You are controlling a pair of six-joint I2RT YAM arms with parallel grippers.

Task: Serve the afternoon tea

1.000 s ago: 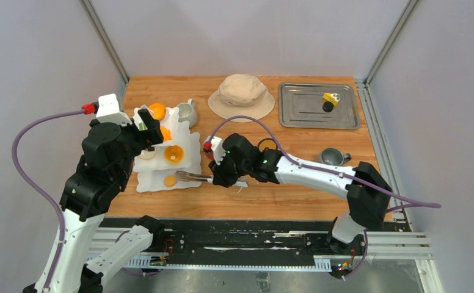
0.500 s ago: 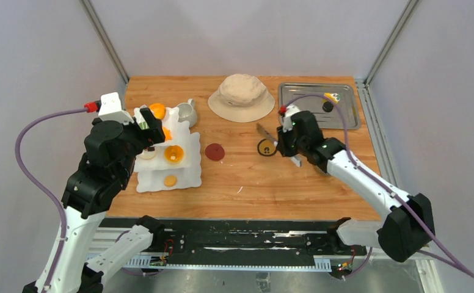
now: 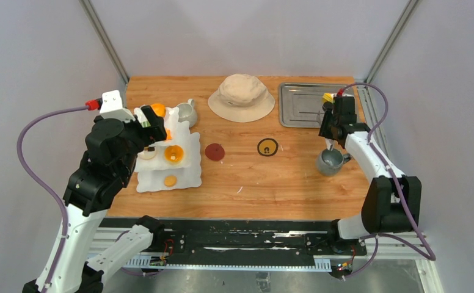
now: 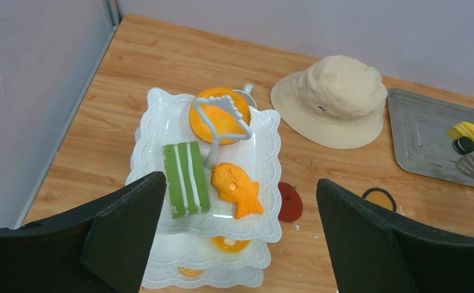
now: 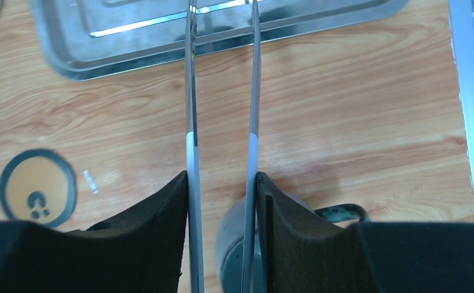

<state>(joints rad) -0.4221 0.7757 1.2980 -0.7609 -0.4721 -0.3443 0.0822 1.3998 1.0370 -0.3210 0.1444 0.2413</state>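
Three-tier stand (image 4: 262, 131) stands near the table's left edge, with a green slice (image 4: 185, 177) and orange pastries (image 4: 205, 125) on its top tier. Left gripper (image 4: 240, 189) is spread above it. Two flat discs (image 3: 214, 151) lie on the wood between stand and tray (image 3: 302, 116). Right gripper (image 5: 221, 207) pinches the tongs (image 5: 190, 122) over the grey mug (image 3: 329, 162). The tips are near the yellow pastry (image 4: 466, 130); contact unclear.

Stand (image 3: 190, 166) left, one mug (image 3: 187, 112) behind it, hat (image 3: 242, 96) centre-back, tray (image 3: 300, 108) far right, other mug (image 3: 329, 162) before tray.

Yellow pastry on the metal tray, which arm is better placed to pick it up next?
Right. The right gripper grips the tongs, whose tips reach over the tray beside the yellow pastry. The left gripper hangs open above the stand, far to the left.
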